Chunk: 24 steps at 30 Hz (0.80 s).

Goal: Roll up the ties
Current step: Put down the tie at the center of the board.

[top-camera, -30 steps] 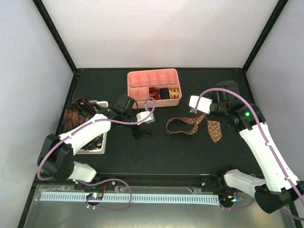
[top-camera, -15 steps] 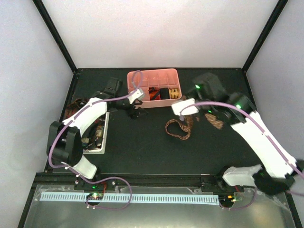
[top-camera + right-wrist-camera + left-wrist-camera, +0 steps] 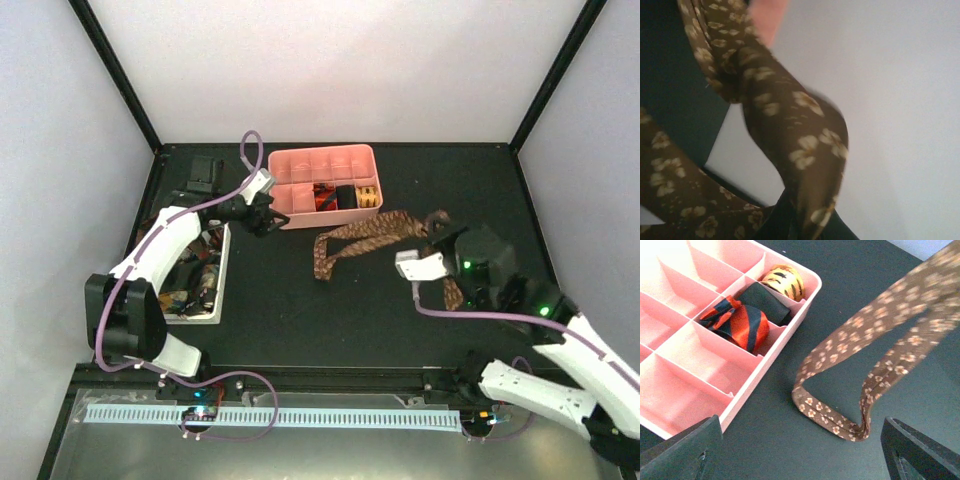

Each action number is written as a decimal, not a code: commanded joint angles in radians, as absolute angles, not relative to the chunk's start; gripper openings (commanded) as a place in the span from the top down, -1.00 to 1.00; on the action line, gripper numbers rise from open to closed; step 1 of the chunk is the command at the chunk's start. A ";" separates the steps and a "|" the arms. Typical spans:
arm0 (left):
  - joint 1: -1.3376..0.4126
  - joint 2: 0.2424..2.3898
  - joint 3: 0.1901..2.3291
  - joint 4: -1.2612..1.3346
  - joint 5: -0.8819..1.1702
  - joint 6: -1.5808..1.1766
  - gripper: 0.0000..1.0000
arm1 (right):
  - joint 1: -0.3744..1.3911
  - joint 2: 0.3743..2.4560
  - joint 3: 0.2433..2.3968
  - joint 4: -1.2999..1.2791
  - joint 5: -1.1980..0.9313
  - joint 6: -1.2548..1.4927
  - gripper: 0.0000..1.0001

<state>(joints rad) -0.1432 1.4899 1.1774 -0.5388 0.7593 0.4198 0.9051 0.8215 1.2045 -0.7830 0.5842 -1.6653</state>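
Observation:
A brown tie (image 3: pixel 365 232) with a small flower print lies stretched across the table, folded at its left end (image 3: pixel 840 421). My right gripper (image 3: pixel 441 230) is shut on it near its right end; the right wrist view shows the cloth pinched between the fingers (image 3: pixel 805 225). The tie's wide end (image 3: pixel 455 292) lies beside that arm. My left gripper (image 3: pixel 263 217) is open and empty at the pink tray's front left corner, with its jaws (image 3: pixel 802 460) wide apart over the fold. Rolled red-orange (image 3: pixel 740 322), black (image 3: pixel 765 301) and gold (image 3: pixel 784 282) ties sit in the tray.
The pink compartmented tray (image 3: pixel 300 162) stands at the back middle, most compartments bare. A white slotted basket (image 3: pixel 205 312) holding more dark ties stands at the left under my left arm. Black frame posts rise at the back corners.
My right arm has pulled back toward the near right with the brown tie, drawing it out long. My left gripper has moved left along the tray's front.

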 commanded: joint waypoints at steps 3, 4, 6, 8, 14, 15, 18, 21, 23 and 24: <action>-0.180 1.481 1.168 -0.672 0.849 0.627 -0.85 | 0.651 0.648 0.730 -0.578 0.582 -1.840 0.97; -0.217 1.485 1.160 -0.684 0.824 0.653 -0.85 | 0.631 0.637 0.723 -0.589 0.554 -1.828 0.97; -0.283 1.506 1.153 -0.703 0.763 0.685 -0.85 | 0.625 0.656 0.764 -0.670 0.500 -1.725 0.97; -0.343 1.546 1.167 -0.702 0.694 0.674 -0.79 | 0.625 0.694 0.797 -0.714 0.499 -1.673 0.97; -0.458 1.741 1.322 -0.737 0.503 0.608 -0.62 | 0.626 0.702 0.797 -0.759 0.442 -1.645 0.97; -0.480 1.767 1.353 -0.743 0.460 0.598 -0.59 | 0.625 0.698 0.783 -0.758 0.445 -1.648 0.97; -0.541 1.808 1.353 -0.667 0.316 0.560 -0.59 | 0.626 0.674 0.754 -0.751 0.432 -1.652 0.97; -0.591 1.846 1.377 -0.604 0.190 0.545 -0.59 | 0.625 0.667 0.750 -0.756 0.435 -1.650 0.97; -0.616 1.881 1.413 -0.590 0.127 0.557 -0.59 | 0.625 0.669 0.758 -0.768 0.434 -1.637 0.97; -0.630 1.903 1.432 -0.589 0.076 0.561 -0.58 | 0.625 0.671 0.762 -0.774 0.435 -1.630 0.97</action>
<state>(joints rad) -0.5816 1.8420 1.3380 -0.6540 0.3000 0.5720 0.6304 0.6807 0.7540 -0.7593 0.4446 -1.6619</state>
